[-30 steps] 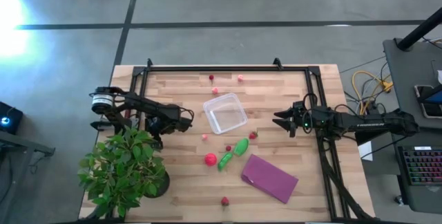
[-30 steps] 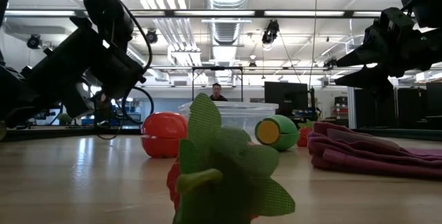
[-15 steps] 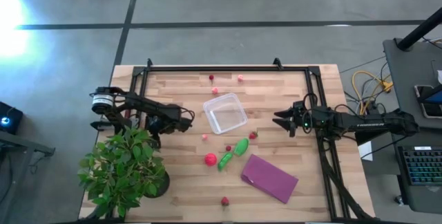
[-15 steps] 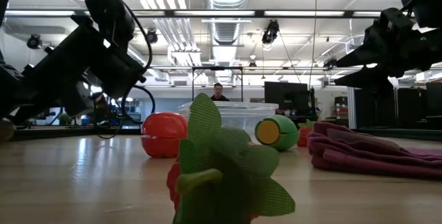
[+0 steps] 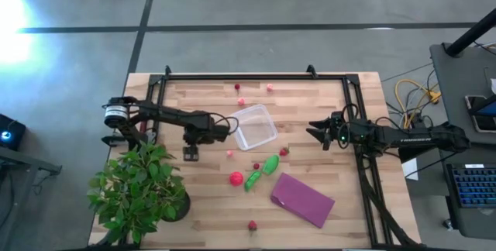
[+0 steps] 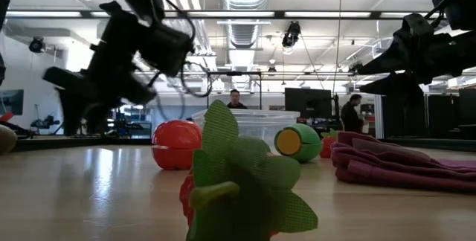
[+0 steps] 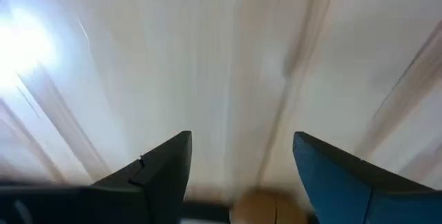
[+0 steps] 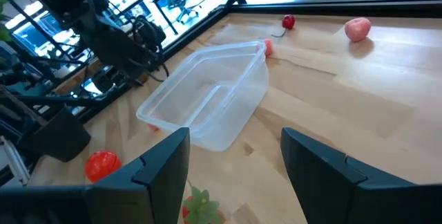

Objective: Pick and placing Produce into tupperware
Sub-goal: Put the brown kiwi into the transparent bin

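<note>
Clear plastic tupperware (image 5: 253, 125) is sitting near the middle of the wooden counter (image 5: 310, 111), empty, turned at a slant so its corners point toward the counter's edges. Left pincer (image 5: 225, 132) is hovering just beside the box's left side, fingers (image 7: 159, 172) spread wide; a brown ball (image 7: 261, 209) is showing low between them in the left wrist view, contact unclear. Right pincer (image 5: 314, 132) is waiting well to the right of the box, fingers (image 8: 162, 162) wide apart, holding nothing.

Two green pods (image 5: 262, 171) are lying end to end below the box, long axis running diagonally from lower left to upper right. Larger red ball (image 5: 235, 178) is resting just left of the lower pod. Tiny red and pink pieces (image 5: 241, 101) are scattered: three near the far rail, one below the box's lower left corner, two beside the upper pod, and a strawberry (image 5: 253, 225) near the front edge. Purple cloth (image 5: 302, 199) is lying right of the pods. Potted plant (image 5: 138, 189) is standing at the front left corner.
</note>
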Available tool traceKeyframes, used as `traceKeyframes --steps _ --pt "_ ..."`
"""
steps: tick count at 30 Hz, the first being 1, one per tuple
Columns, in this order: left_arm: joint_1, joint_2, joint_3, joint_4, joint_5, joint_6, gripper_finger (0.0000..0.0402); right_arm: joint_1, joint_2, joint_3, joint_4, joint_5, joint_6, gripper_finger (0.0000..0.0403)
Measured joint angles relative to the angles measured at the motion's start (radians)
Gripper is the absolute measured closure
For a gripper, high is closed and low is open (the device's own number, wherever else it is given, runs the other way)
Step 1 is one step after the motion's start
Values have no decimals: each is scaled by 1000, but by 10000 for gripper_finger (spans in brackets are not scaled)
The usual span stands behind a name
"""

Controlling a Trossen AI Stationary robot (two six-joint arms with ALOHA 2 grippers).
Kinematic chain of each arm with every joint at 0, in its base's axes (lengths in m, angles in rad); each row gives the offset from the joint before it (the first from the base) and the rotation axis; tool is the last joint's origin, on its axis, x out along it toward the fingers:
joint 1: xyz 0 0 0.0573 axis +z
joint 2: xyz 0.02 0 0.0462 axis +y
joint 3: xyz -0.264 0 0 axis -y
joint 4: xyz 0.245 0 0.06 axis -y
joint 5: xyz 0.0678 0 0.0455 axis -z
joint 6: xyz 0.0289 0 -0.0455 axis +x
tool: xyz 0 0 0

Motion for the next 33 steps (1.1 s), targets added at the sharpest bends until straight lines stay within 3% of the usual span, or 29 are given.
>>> traceKeyframes --steps 6,15,18,23,33 --pt "0 34 60 60 -15 19 157 0 0 0 0 -1 1 184" --pt "0 88 90 -27 -188 17 85 0 0 0 -1 -3 1 184" --pt "0 91 87 -133 -160 -29 82 0 0 0 -2 -3 -6 184" --pt "0 92 83 -295 -25 -126 88 0 0 0 -8 -3 -13 184" --pt "-1 92 -34 -317 107 -168 89 0 0 0 -52 0 -11 184"
